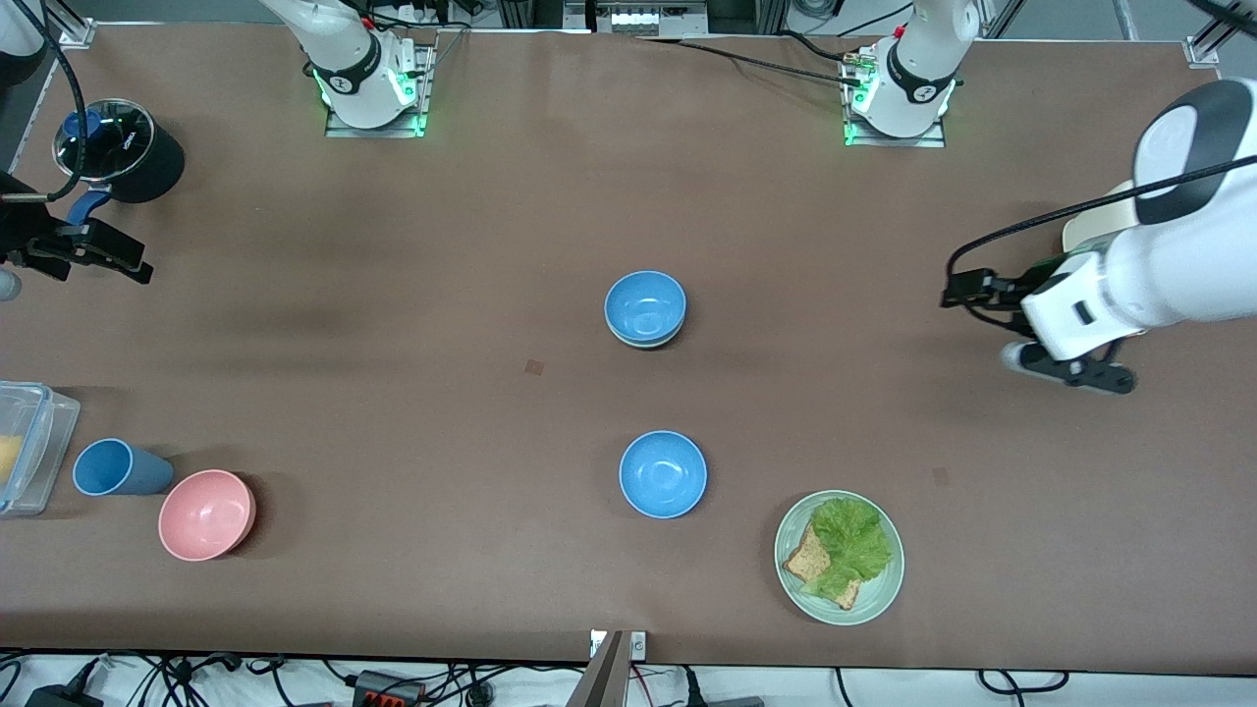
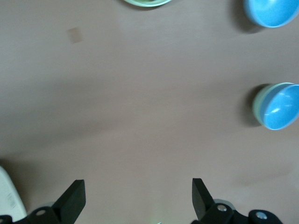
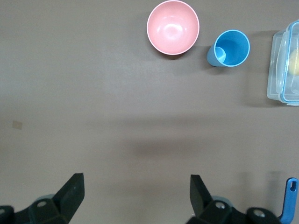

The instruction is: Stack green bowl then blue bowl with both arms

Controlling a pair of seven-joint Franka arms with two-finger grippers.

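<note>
With a glossy blue bowl (image 1: 645,304) nested in the pale mint-green bowl (image 2: 258,105), I park left gripper (image 2: 135,198) and right gripper (image 3: 134,196) spread empty at the table's ends.

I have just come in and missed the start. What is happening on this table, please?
Nothing is being handled now. A blue bowl sits nested in the green bowl at mid-table. A second blue bowl stands alone, nearer the camera. The left gripper and the right gripper are open and empty, each over bare table at its own end.
</note>
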